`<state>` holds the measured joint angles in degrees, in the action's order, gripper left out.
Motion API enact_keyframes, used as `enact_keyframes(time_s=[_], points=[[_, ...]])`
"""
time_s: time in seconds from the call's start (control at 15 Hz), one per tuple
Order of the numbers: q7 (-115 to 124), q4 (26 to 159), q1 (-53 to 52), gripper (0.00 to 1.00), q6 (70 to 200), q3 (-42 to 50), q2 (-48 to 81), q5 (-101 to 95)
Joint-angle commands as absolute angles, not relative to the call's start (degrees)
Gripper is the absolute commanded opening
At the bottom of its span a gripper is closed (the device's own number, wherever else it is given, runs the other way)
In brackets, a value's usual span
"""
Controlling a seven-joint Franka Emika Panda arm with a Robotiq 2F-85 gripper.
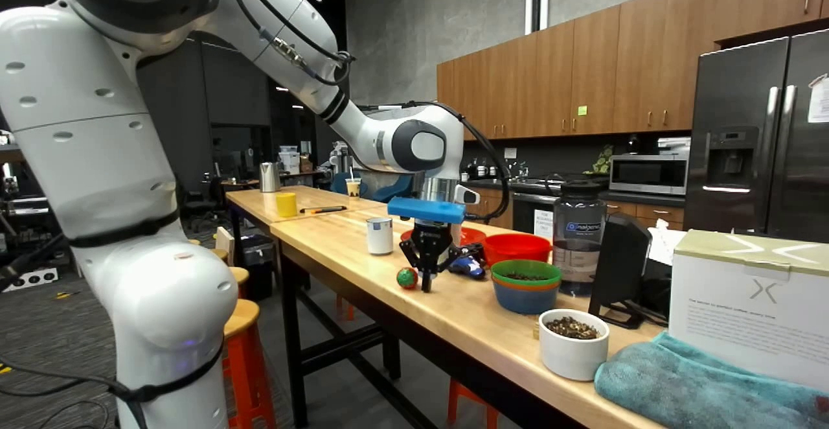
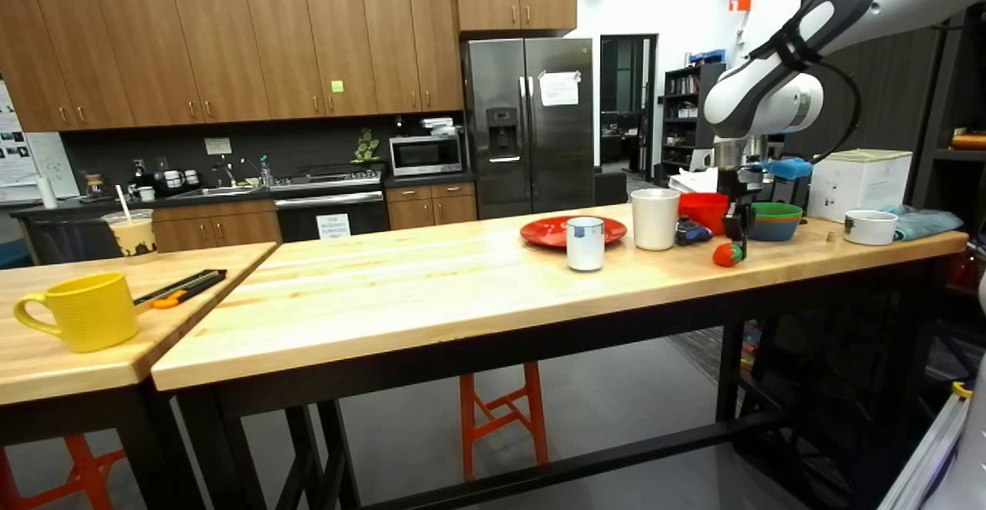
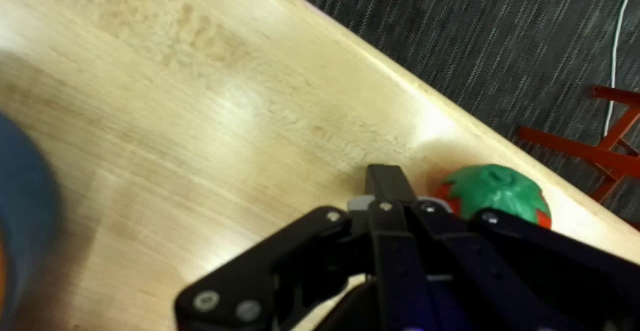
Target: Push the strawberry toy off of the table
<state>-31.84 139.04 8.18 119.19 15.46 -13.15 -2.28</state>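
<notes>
Strawberry (image 1: pixel 407 278) beside end effector (image 1: pixel 426 282)

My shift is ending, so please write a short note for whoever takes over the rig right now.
Gripper: shut, holding nothing, low beside the strawberry toy; whether they touch is unclear.
Toy: on the table, near its long edge and closer to it than the gripper is.
Done: gripper is down at the toy's side.
Left: push the toy over the edge; it is not off yet.
</notes>
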Motion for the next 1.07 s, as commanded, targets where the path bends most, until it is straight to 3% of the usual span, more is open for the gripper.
enact_keyframes(time_s=[0.0, 0.07, 0.27, 0.33, 0.53, 1.0], points=[[-32.4, 139.2, 8.0, 0.00, 118.4, 14.7, -13.8, -2.2], [-32.0, 139.5, 8.0, 0.26, 119.7, 14.5, -13.9, -2.3], [-32.0, 139.5, 8.2, 0.37, 120.3, 14.4, -13.8, -2.7], [-31.8, 139.0, 8.0, 0.19, 119.5, 14.3, -13.1, -2.2], [-31.8, 139.0, 8.0, 0.37, 119.6, 14.3, -13.1, -2.2], [-31.8, 139.0, 8.0, 0.37, 119.7, 14.3, -13.1, -2.2]])
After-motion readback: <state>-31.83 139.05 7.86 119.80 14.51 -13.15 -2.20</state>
